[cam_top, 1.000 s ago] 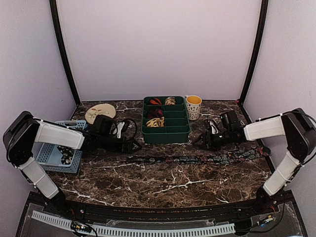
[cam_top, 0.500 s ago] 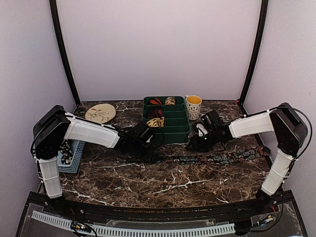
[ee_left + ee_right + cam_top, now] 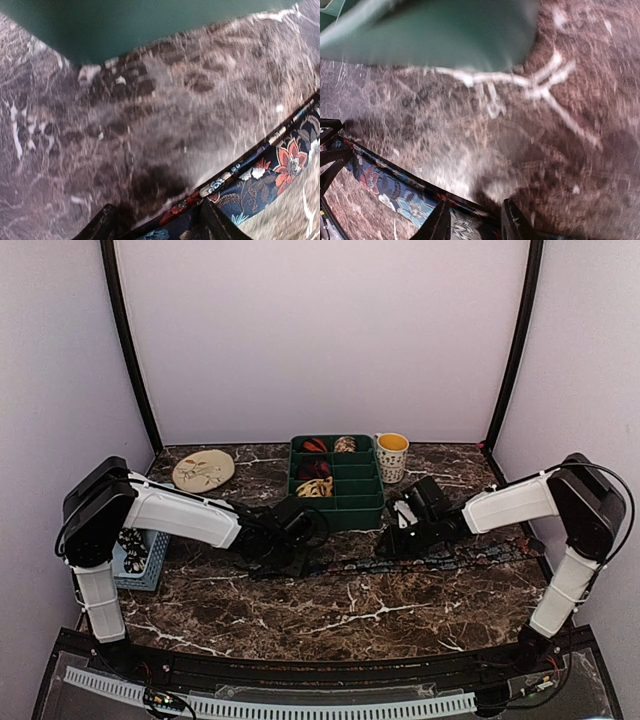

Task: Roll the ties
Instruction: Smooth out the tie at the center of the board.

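A long dark navy tie [image 3: 450, 558] with a floral pattern lies flat across the marble table, in front of the green tray [image 3: 336, 516]. My left gripper [image 3: 290, 558] is down at the tie's left end. In the left wrist view its fingers [image 3: 102, 226] stand apart, with the tie [image 3: 280, 165] running between them. My right gripper [image 3: 386, 548] is lowered onto the tie near its middle. Its fingertips [image 3: 512, 220] straddle the tie [image 3: 395, 200] and are also apart. Rolled ties sit in the tray: a red-black one [image 3: 314, 446], a tan one [image 3: 345, 444] and a yellow-cream one [image 3: 315, 488].
The green tray's wall [image 3: 150, 25] stands just beyond both grippers. A cup [image 3: 392, 455] stands right of the tray and a beige plate [image 3: 203, 470] lies at the back left. A blue basket [image 3: 135, 558] sits at the left edge under the left arm.
Both arms have swung inward and down onto the flat tie, the left one from over the basket. Both pairs of jaws have narrowed.
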Robot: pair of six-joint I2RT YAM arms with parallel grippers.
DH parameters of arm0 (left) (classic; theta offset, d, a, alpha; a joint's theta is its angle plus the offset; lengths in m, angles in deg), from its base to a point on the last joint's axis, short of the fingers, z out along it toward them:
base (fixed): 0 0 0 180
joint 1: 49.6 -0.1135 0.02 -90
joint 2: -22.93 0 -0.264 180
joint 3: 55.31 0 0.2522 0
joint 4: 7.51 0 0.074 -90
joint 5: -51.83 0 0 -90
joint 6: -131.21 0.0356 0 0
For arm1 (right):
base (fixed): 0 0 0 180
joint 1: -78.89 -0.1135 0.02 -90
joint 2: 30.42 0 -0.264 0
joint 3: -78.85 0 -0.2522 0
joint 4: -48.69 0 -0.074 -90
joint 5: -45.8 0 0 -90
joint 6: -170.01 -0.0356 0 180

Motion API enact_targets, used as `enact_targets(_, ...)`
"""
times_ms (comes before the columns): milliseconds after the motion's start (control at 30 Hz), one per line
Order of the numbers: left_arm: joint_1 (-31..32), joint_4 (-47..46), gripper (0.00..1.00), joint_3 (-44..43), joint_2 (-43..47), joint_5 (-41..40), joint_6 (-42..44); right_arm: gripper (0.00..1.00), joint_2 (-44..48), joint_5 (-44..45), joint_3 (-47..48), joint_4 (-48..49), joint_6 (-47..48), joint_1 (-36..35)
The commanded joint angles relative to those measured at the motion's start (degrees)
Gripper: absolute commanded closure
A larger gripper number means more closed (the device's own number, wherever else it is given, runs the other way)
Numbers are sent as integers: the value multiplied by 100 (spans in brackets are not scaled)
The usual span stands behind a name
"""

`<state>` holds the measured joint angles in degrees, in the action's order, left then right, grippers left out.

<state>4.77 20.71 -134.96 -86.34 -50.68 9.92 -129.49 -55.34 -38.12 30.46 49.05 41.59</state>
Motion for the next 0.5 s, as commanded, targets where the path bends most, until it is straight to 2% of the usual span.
enact_targets(0,91,246,43,293,282,362,91,66,160,-113,-428,-282,-210,-84)
enact_targets(100,85,224,43,313,413,334,231,67,303,-126,-426,-398,-173,-85)
enact_targets(233,-177,177,35,423,743,342,383,67,440,-131,-313,-625,-109,-86)
enact_targets(333,-460,-197,33,872,1300,608,313,67,562,-42,-300,-764,-78,-78)
enact_targets(467,-624,-599,29,1475,1940,873,200,61,824,120,-225,-968,32,153)
